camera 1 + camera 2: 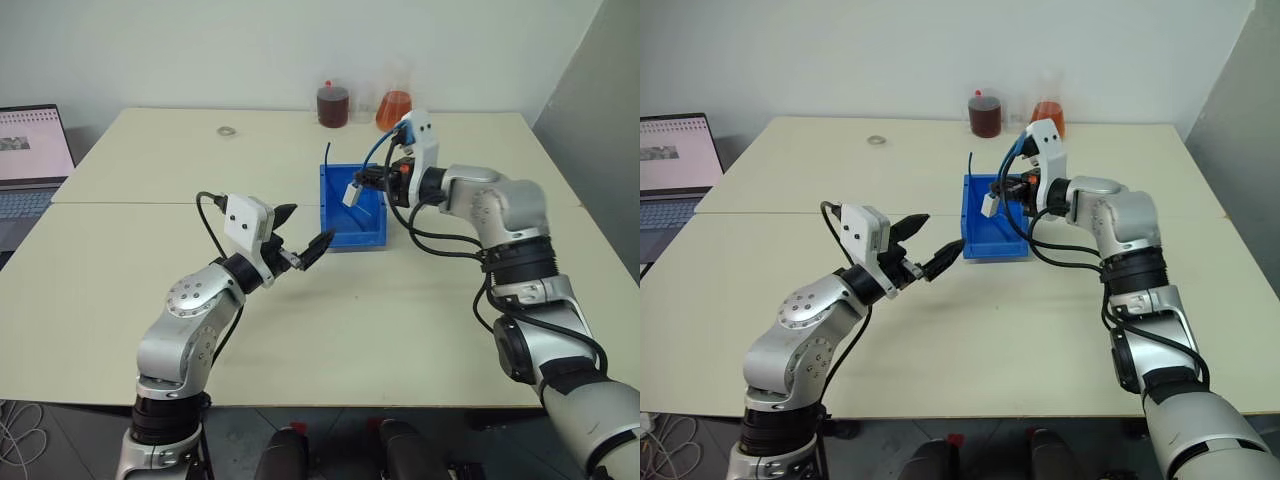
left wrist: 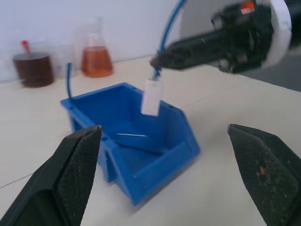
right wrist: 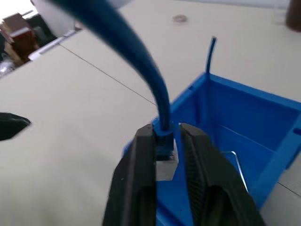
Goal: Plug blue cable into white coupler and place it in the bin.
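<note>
- Grey laptop point(image 1: 30, 160), far left of the bench point(image 1: 120, 290); lid up, screen lit, well apart from the work.
- Left claw point(image 1: 300, 235), raised over the bench just short of the bin's front; both black fingers spread wide, nothing between them.
- Small ring-shaped item point(image 1: 227, 130), far side of the bench; too small to identify.
- Blue bin point(image 1: 372, 235), plastic, open top, mid-bench; a thin wire-like piece lies on its floor in the left wrist view.
- White coupler point(image 1: 351, 193), small boxy block, hanging in the air above the bin's open top, not resting on anything.
- Blue cable point(image 3: 146, 61), light-blue cord; its plug end sits in the top of the coupler, and the cord arcs up toward the top of the right claw. Judged light, limp along its length and stiff only at the plug; best held at the plug or the coupler body, since a hold on the cord alone would let the block swing.
- Right claw point(image 3: 165, 141), above the bin; fingers set close about the plug where it meets the coupler, carrying both.
- Two flasks of dark point(image 1: 333, 105) and orange point(image 1: 394, 108) liquid, far edge; fragile, clear of the bin.
</note>
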Available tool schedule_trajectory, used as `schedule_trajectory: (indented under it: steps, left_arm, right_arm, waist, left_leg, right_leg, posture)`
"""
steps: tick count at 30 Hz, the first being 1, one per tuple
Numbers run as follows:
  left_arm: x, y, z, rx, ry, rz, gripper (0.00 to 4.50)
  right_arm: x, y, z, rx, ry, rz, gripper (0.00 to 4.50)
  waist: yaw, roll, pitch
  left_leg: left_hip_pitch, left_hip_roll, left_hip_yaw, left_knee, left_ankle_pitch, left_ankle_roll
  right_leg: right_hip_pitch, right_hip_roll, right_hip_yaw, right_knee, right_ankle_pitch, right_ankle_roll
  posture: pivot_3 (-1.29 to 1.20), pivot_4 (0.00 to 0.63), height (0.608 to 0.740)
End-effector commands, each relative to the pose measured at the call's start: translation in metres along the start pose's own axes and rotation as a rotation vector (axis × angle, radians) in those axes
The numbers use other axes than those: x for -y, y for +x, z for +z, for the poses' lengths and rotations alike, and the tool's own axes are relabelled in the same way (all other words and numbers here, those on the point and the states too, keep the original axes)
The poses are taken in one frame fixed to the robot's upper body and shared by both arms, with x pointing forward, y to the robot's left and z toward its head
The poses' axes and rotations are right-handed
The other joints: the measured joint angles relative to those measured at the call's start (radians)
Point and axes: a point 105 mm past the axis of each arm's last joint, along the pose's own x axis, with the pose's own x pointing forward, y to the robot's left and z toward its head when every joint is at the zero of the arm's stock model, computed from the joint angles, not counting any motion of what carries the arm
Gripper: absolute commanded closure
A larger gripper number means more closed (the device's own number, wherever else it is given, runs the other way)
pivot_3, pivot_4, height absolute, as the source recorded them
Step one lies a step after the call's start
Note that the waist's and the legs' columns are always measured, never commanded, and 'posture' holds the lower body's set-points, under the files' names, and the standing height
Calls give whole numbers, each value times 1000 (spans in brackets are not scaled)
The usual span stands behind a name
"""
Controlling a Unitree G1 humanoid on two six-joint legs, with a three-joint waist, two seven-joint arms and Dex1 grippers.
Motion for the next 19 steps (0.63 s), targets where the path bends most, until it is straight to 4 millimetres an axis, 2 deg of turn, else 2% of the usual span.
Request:
schedule_trajectory:
  steps: [1,3,9,12,15,19]
  left_arm:
    - [2,1,17,52,21,38,0]
    - [2,0,17,46,16,41,0]
    - [0,-3,9,7,30,37,0]
    - [-1,-2,10,8,17,23,0]
    - [-5,-3,10,1,2,36,0]
    - [-13,-8,10,-17,30,71,0]
  right_arm:
    - [3,4,23,54,-69,-24,2542]
    - [7,5,24,57,-67,-39,1953]
    - [15,4,27,66,-71,-78,653]
    - [25,-5,39,103,-88,-139,13]
    - [27,-20,44,130,-112,-157,13]
    - [18,-45,35,149,-139,-163,13]
  waist:
    - [0,0,0]
    - [0,0,0]
    - [0,0,0]
    - [1,0,0]
    - [3,0,0]
    - [8,0,1]
  left_leg:
    - [0,0,0,0,0,0]
    - [0,0,0,-1,0,0]
    - [0,0,0,-1,0,0]
    - [0,0,0,-1,0,0]
    - [-1,0,0,-1,0,0]
    - [-1,0,-1,-1,0,0]
  right_leg:
    - [0,0,0,0,0,0]
    - [0,0,0,0,0,0]
    - [0,0,0,0,0,0]
    - [0,0,0,0,0,0]
    - [0,0,0,-1,0,0]
    - [0,0,-1,-2,0,0]
  posture:
    - [0,150,740]
    - [0,150,740]
    - [0,150,740]
    - [0,150,740]
    - [0,150,740]
    - [0,150,740]
